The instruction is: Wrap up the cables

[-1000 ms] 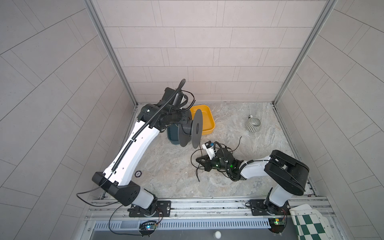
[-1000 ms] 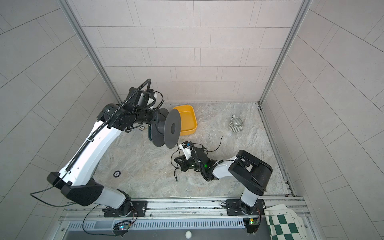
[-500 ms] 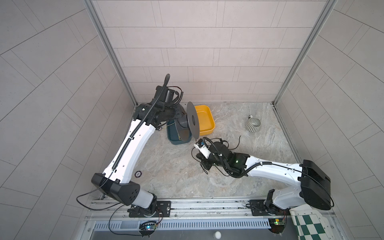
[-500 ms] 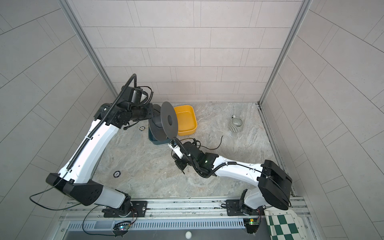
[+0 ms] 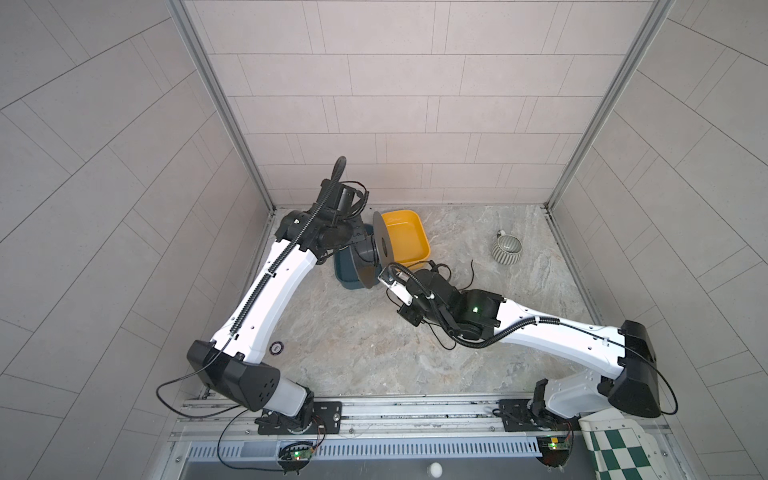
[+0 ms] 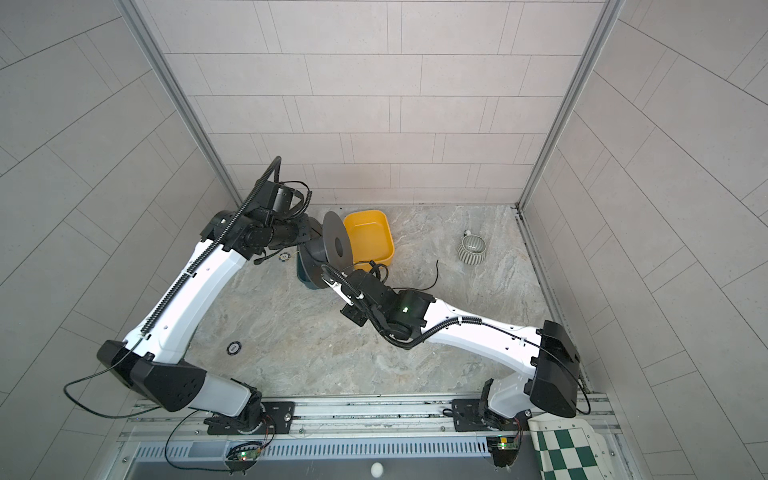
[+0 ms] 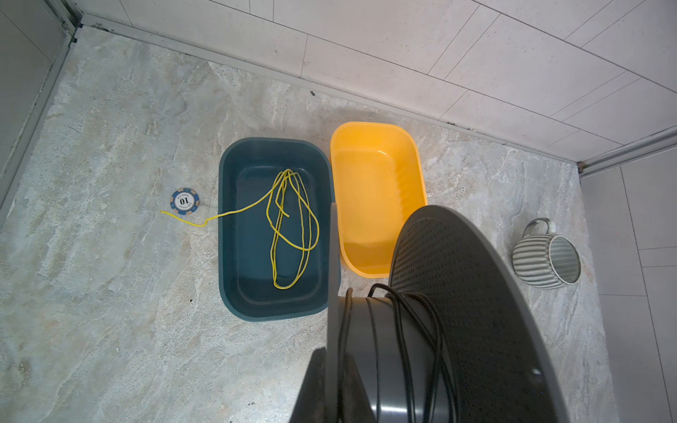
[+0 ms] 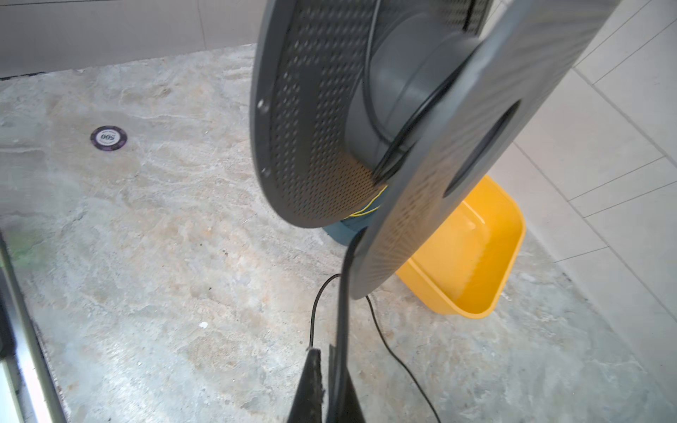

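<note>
We're gripping the spool by its flange in our closed left jaws, while our right jaws are pinching the black cable tight just beside it.

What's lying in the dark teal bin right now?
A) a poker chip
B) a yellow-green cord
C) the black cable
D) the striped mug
B: in the left wrist view the yellow-green cord lies looped inside the teal bin, with one end trailing out over its rim. The black cable is wound on the grey spool instead.
</note>
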### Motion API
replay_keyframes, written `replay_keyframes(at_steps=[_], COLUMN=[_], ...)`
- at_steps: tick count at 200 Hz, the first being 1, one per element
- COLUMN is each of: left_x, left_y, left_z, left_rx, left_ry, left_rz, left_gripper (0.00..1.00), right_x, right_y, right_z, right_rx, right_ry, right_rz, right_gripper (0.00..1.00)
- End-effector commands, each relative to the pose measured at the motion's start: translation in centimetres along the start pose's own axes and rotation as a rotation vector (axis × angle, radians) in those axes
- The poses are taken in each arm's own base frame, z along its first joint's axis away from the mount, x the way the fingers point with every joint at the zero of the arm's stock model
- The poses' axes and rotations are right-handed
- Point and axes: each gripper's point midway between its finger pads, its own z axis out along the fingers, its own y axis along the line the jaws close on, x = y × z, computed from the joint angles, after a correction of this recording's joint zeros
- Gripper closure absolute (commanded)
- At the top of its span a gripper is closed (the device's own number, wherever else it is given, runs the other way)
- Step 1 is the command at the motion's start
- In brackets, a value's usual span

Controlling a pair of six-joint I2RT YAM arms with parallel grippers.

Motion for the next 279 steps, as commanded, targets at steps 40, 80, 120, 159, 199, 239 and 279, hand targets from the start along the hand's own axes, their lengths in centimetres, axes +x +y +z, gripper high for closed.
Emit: replay_keyframes(at_steps=[40, 80, 120, 159, 199, 239, 279], left_x=[0.2, 1.7, 3.2, 3.6, 3.5, 3.8, 4.0], left_y=[-1.6, -2.4, -3.3, -3.2, -3.5, -4.4, -5.0], left_z=[-2.0, -1.7, -1.3, -1.4, -1.9, -2.7, -3.6], left_rx=[0.074, 0.098, 0.145, 0.131, 0.143, 0.186, 0.231], left_ry=[-0.031, 0.028, 0.097, 0.104, 0.09, 0.082, 0.073], left_rz=[0.026, 0.079, 0.143, 0.181, 0.218, 0.295, 0.363], left_gripper=[1.0, 1.0, 1.0, 1.0, 1.0, 1.0, 1.0], right_x=[-1.9, -4.5, -6.7, -7.6, -7.9, -7.9, -7.4], right_y=[-5.2, -6.1, -7.4, -8.5, -9.3, -10.2, -11.6], right_z=[0.4, -0.4, -0.9, -0.7, 0.2, 1.6, 3.0], right_rx=[0.328, 0.357, 0.372, 0.348, 0.309, 0.279, 0.255], right_ry=[0.029, -0.082, -0.153, -0.187, -0.187, -0.163, -0.13], right_rz=[0.021, 0.098, 0.152, 0.219, 0.253, 0.282, 0.316], right_gripper=[1.0, 0.98, 0.88, 0.81, 0.78, 0.76, 0.76])
